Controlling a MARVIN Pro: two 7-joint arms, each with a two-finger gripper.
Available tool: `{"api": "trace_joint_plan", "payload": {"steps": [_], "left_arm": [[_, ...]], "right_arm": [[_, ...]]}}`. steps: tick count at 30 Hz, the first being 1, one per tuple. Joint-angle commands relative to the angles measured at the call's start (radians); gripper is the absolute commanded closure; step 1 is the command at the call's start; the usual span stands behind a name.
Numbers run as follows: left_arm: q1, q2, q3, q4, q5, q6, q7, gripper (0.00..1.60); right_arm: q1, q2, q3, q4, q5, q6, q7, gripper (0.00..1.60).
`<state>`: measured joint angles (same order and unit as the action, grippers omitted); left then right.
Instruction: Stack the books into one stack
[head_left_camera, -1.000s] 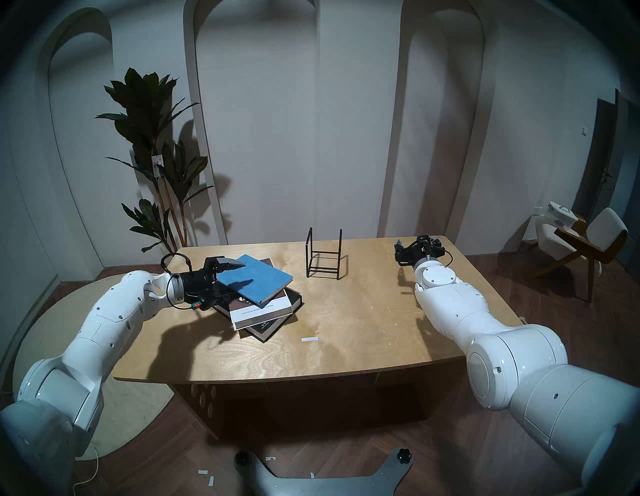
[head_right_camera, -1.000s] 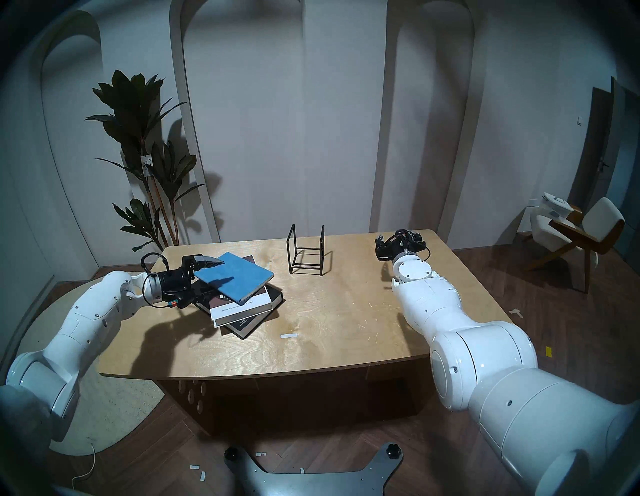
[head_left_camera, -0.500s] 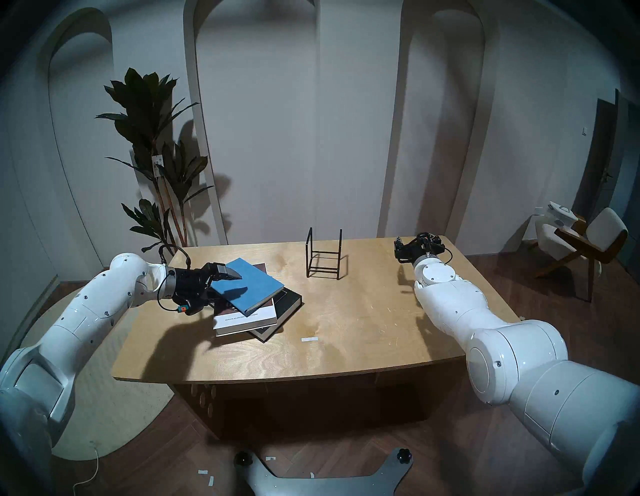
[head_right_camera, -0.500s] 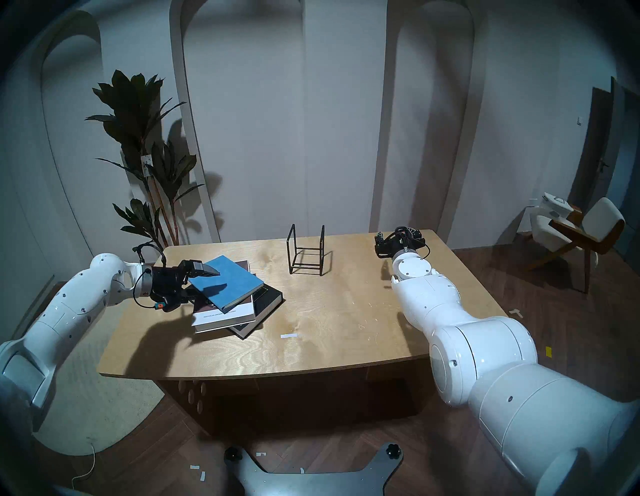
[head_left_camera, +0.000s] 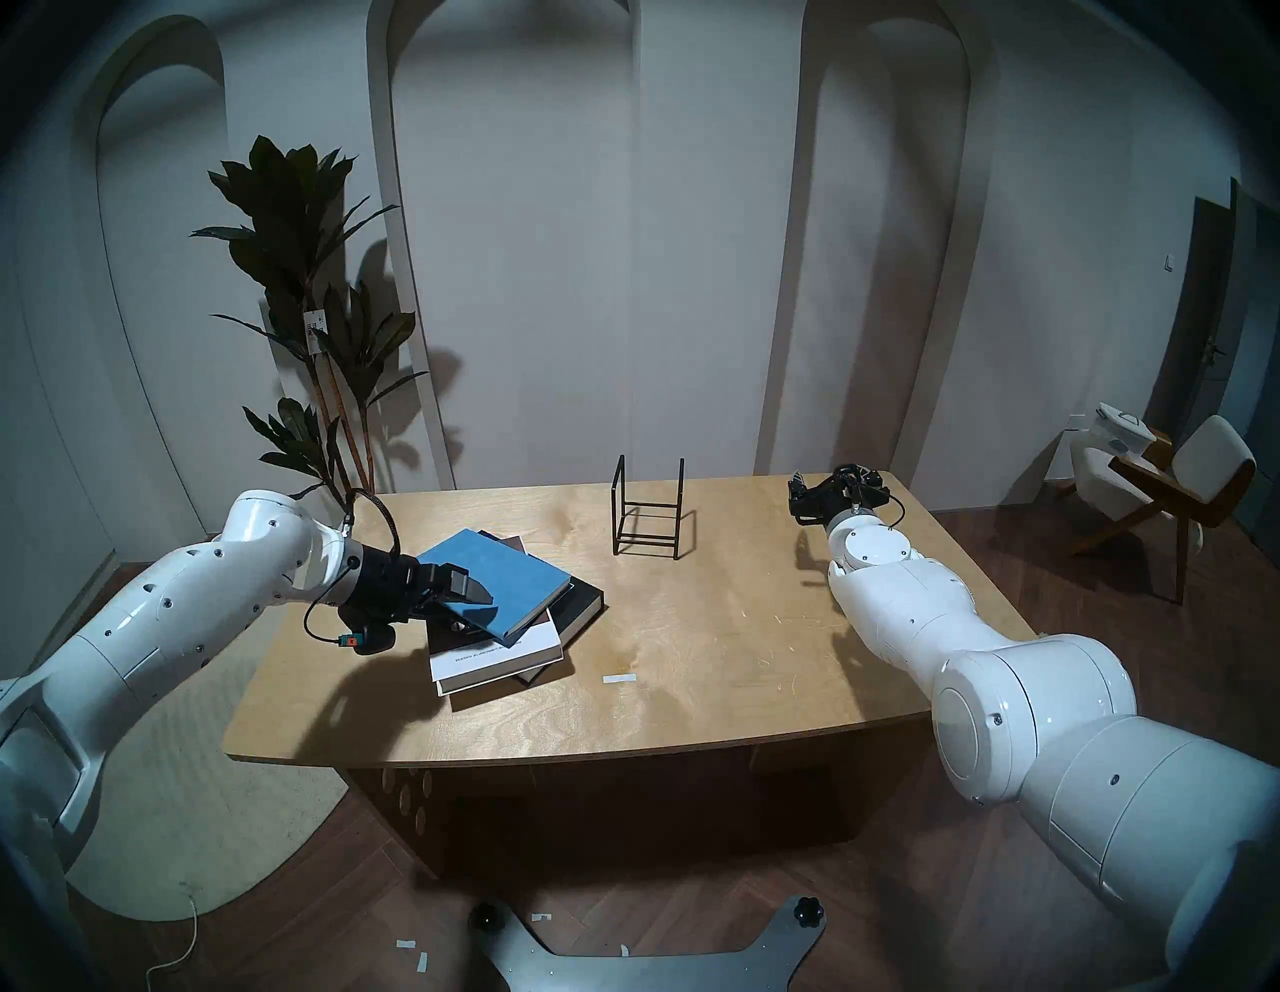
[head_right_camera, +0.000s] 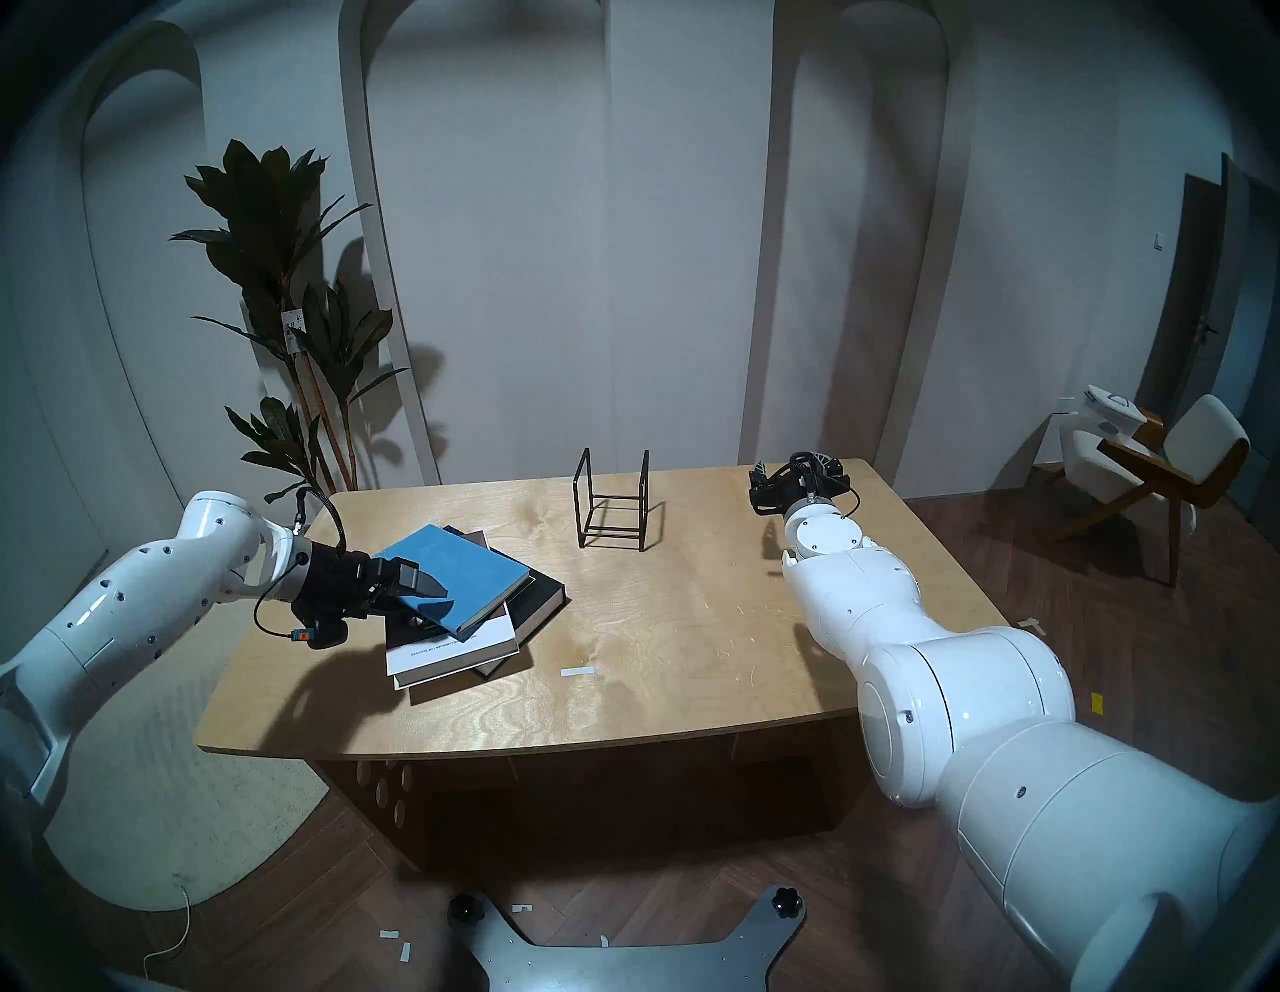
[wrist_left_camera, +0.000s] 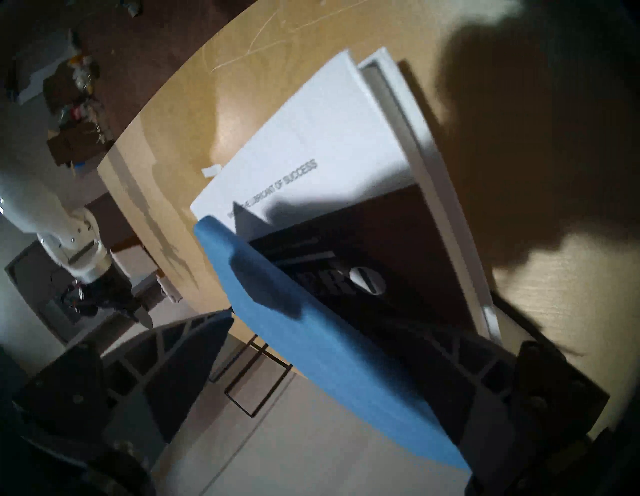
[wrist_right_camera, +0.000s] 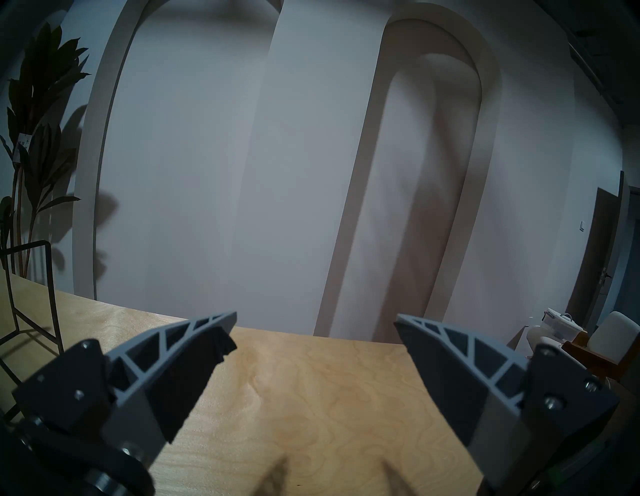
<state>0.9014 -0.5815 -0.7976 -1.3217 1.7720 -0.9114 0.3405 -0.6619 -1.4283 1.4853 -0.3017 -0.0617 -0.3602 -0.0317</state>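
The white left arm (head_left_camera: 208, 609) reaches in from the side, its wrist bent so the black left gripper (head_left_camera: 460, 606) points down and across. Its jaws stand wide, one grey ribbed finger (wrist_left_camera: 180, 367) on either side of a thin blue book's (wrist_left_camera: 332, 350) near corner; whether they press it cannot be told. The white right arm (head_left_camera: 970, 651) stretches straight forward, its wrist level. The right gripper (wrist_right_camera: 315, 332) points ahead with jaws spread wide and nothing between the grey ribbed fingers (wrist_right_camera: 180, 350).
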Motion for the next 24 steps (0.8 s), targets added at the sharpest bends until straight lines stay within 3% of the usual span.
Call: {"api": "trace_joint_plan", "payload": {"steps": [1,9,10,15,20,22,24], "left_arm": [[-0.048,0.003,0.009,-0.026,0.143,0.116,0.041,0.0],[-0.069,-0.042,0.028,0.01,0.29,0.227,0.07,0.0],[-0.074,-0.031,0.056,0.022,0.341,0.27,0.113,0.0],[-0.088,0.03,0.118,0.031,0.401,0.231,0.204,0.0],[-0.091,0.079,0.149,0.034,0.473,0.264,0.272,0.0],[-0.108,0.095,0.153,0.039,0.54,0.351,0.286,0.0],[-0.118,0.092,0.138,0.037,0.55,0.389,0.307,0.0]], "right_arm": [[0.034,-0.001,0.002,-0.006,0.0,-0.021,-0.002,0.0],[0.037,-0.002,0.005,0.0,-0.004,-0.024,-0.002,0.0],[0.04,-0.002,0.006,0.006,-0.005,-0.029,-0.002,0.0],[0.048,-0.003,0.008,0.023,-0.007,-0.042,-0.002,0.0],[0.051,-0.004,0.01,0.029,-0.01,-0.045,-0.002,0.0],[0.052,-0.004,0.011,0.03,-0.011,-0.045,-0.002,0.0],[0.053,-0.004,0.012,0.033,-0.012,-0.047,-0.002,0.0]]}}
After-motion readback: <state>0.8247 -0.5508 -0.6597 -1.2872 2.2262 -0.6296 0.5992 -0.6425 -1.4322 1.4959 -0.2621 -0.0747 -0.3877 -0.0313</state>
